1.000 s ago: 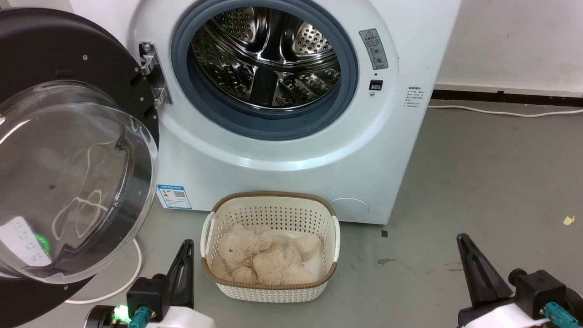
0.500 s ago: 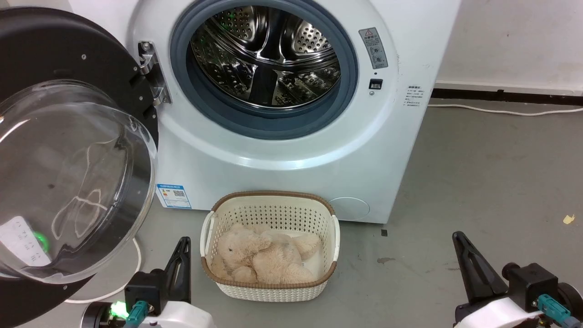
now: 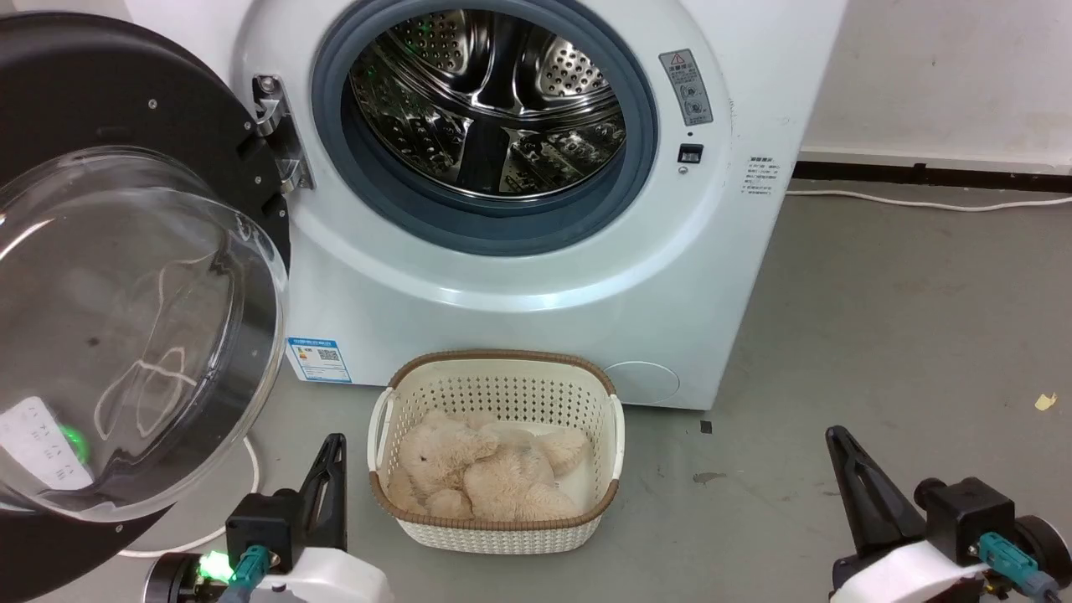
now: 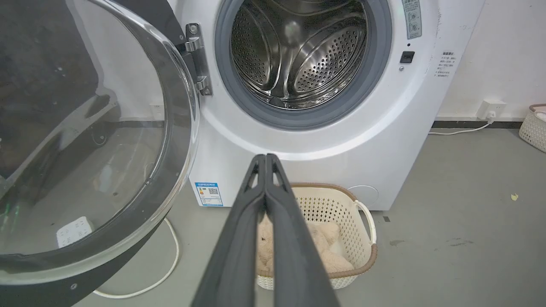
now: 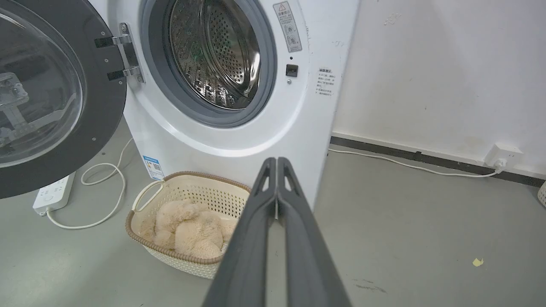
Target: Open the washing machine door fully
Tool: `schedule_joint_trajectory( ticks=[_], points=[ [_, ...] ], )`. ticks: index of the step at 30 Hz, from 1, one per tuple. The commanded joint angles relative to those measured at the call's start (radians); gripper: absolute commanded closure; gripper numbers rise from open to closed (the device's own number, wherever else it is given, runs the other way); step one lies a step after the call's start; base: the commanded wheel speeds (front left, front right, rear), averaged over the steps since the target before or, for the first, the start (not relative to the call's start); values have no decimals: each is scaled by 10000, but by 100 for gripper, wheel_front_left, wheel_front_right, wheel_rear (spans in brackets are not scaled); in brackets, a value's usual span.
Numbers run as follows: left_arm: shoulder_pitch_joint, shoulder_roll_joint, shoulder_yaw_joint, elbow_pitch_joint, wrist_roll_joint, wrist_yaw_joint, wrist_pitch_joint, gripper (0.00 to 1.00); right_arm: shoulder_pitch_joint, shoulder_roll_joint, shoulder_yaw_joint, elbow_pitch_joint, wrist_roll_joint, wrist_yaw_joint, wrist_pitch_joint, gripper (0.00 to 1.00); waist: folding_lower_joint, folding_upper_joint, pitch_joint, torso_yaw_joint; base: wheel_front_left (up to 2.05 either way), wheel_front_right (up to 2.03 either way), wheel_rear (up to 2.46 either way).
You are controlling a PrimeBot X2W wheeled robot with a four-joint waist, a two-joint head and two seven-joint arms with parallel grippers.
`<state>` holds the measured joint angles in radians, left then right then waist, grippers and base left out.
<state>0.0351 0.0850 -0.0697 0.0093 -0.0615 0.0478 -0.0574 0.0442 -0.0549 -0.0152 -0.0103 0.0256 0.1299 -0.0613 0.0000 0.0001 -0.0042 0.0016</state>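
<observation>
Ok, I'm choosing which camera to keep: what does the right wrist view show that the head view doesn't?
Right wrist view: the wall socket where the white cable ends. Head view: the left claw, shut, beside the basket. Shared: the washing machine with its door swung open, the steel drum, the basket holding a plush toy, and the shut right claw.

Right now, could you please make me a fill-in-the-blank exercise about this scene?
1. The large round black washing machine door is swung ____.
2. In the head view, its metal hinge sits to the ____ of the steel drum.
3. The cream perforated plastic basket holding a beige plush toy stands in ____ of the white washing machine.
4. The left hand and the right hand are both ____, holding nothing.
Answers: open; left; front; shut.
</observation>
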Motion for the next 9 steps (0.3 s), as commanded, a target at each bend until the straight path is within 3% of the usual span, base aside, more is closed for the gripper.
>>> schedule_joint_trajectory(
  ticks=[1,9],
  points=[
    [-210,-19,84,-31,99,-67,42,100,-218,37,28,20,-66,6,59,100,0,-1,1,0,0,0,0],
    [-252,-116,266,-49,252,-190,200,100,-285,40,65,45,-122,7,224,100,0,-1,14,-5,0,0,0]
  ],
)
